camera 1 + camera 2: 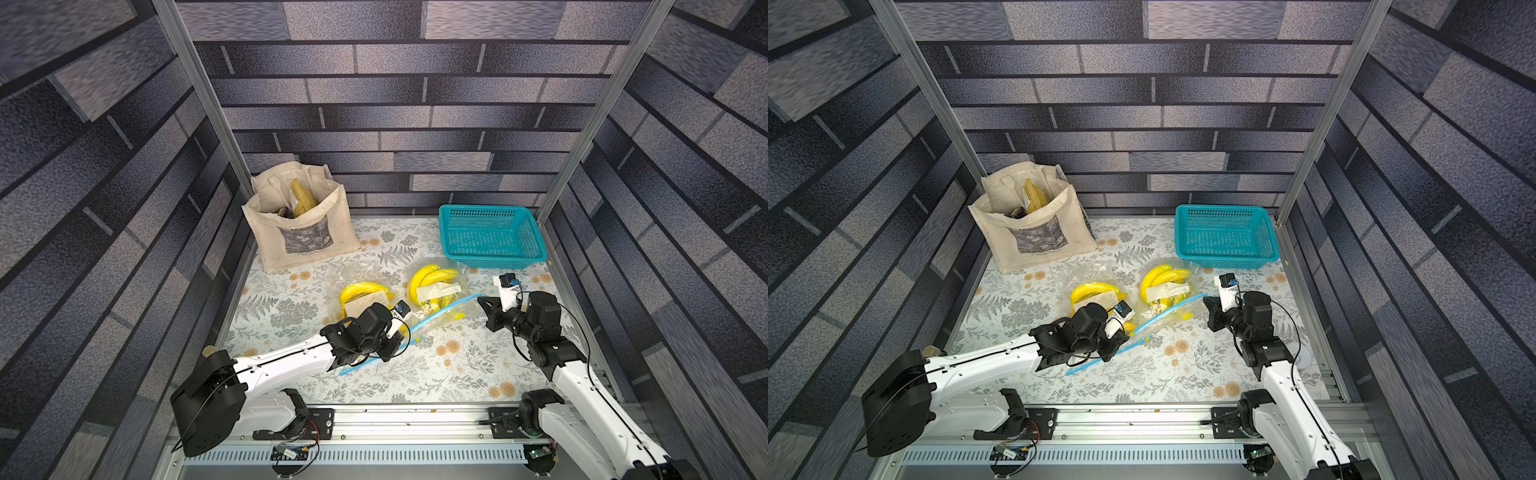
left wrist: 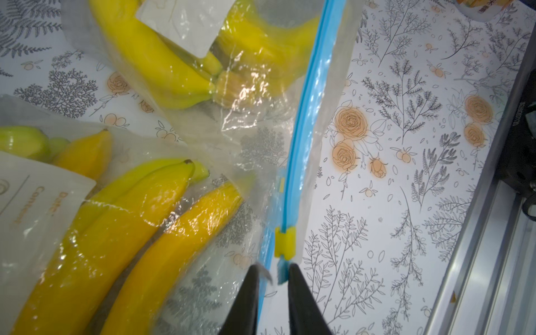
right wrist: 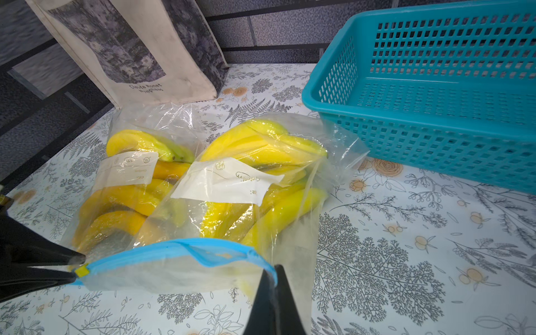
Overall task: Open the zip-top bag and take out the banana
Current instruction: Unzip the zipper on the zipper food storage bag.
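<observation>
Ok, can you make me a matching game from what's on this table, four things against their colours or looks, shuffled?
Things: 1 basket; 2 tote bag; 3 zip slider; 4 zip strip.
Looks: A yellow; B blue, long and thin; C teal, holes in its walls; D cream, with a printed picture.
Pairs: 1-C; 2-D; 3-A; 4-B.

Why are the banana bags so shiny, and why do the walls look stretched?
Left wrist view: light glints white off the crinkled zip-top bag, and the nearest bananas look soft. Right wrist view: milder sheen, and the right claw is a plain black shape. Both top views: the wide lens splays the metal posts and smears the side walls.
</observation>
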### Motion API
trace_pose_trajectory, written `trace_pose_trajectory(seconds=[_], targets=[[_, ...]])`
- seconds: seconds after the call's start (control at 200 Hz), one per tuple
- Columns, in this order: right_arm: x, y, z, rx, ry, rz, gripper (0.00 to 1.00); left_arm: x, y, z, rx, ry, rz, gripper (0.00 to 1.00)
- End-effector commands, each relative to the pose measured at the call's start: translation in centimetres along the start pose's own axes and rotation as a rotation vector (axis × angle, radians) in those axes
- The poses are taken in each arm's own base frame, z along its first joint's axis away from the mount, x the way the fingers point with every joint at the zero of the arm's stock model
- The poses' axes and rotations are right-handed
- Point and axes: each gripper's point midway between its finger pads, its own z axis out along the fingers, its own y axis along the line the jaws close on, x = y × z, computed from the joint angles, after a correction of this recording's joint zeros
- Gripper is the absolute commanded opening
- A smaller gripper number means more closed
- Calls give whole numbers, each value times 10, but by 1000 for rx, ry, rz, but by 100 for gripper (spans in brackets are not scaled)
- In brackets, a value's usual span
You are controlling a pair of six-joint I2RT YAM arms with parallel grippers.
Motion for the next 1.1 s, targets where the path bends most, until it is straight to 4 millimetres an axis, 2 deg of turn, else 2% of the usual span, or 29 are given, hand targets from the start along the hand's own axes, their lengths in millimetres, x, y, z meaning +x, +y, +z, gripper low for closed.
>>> trace_pose_trajectory(seconds=[0.0, 0.12, 0.145, 0.21, 0.23, 0.27, 0.356, 0.446, 0.526, 0.596, 0.656, 0.666, 1.077, 1.097], targets=[[-13, 2, -3, -11, -57, -14, 0, -8, -1, -13, -14, -4, -7, 39], [-13, 10, -3, -58, -63, -11, 0, -64, -6, -36, -16, -173, 24, 54], [-14, 10, -3, -63, -68, -12, 0, -82, -7, -43, -13, -233, 29, 57], [-13, 12, -4, -71, -72, -13, 0, -111, -11, -50, 6, -306, 49, 60], [-12, 13, -4, -74, -72, -14, 0, -119, -10, -51, 5, -318, 56, 64], [-13, 14, -4, -78, -75, -17, 0, -134, -9, -50, 4, -334, 65, 69], [-11, 18, -5, -102, -76, -20, 0, -162, -12, -39, 32, -335, 100, 72], [-10, 20, -5, -113, -74, -19, 0, -185, -20, -20, 99, -309, 141, 69], [-11, 21, -6, -120, -75, -21, 0, -194, -26, 2, 150, -268, 174, 64], [-11, 22, -6, -121, -75, -20, 0, -202, -31, 12, 182, -260, 196, 63], [-10, 21, -6, -121, -72, -19, 0, -205, -34, 20, 200, -255, 211, 61], [-10, 21, -5, -122, -71, -19, 0, -200, -34, 23, 204, -233, 208, 60], [-8, 19, -4, -111, -62, -19, 0, -186, -40, 43, 236, -188, 211, 59], [-8, 19, -4, -110, -63, -18, 0, -191, -40, 41, 235, -209, 213, 59]])
